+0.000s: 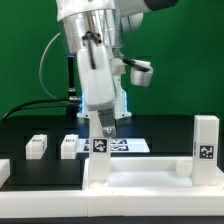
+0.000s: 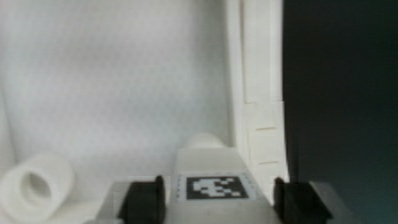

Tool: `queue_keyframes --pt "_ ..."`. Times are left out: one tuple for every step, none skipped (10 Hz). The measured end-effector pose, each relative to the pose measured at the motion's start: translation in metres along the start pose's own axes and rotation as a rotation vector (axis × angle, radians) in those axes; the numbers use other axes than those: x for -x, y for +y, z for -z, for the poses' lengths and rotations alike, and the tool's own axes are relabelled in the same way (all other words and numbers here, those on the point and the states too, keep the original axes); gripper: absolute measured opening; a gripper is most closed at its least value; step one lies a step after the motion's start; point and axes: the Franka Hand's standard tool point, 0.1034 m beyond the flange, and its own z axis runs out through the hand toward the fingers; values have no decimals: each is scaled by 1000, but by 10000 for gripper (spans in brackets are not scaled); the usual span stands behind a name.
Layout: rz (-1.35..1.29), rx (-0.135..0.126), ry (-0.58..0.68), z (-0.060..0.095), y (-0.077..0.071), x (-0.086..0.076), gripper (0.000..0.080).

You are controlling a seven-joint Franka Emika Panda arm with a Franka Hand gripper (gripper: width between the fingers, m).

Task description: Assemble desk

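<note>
Progress so far, left to right in the exterior view: two loose legs (image 1: 37,146) lie on the table (image 1: 40,168), our gripper (image 2: 215,203) is clamped on a third leg (image 1: 100,143) at one corner of the desk top (image 1: 140,180), and a fourth leg (image 1: 205,150) stands fitted, we reckon. Three to go.

Black table (image 1: 170,135) carries desk top (image 1: 140,182), marker board (image 1: 130,145), seemingly two loose legs (image 1: 37,146).
</note>
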Motion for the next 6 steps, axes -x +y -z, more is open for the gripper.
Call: queue_keyframes --pt "21 0 0 0 0 0 290" --pt "47 0 0 0 0 0 394" --pt "90 2 4 0 0 -1 532" --pt "284 8 13 1 0 -1 612" --pt "474 47 8 3 4 1 612" --pt "557 48 4 4 4 0 642"
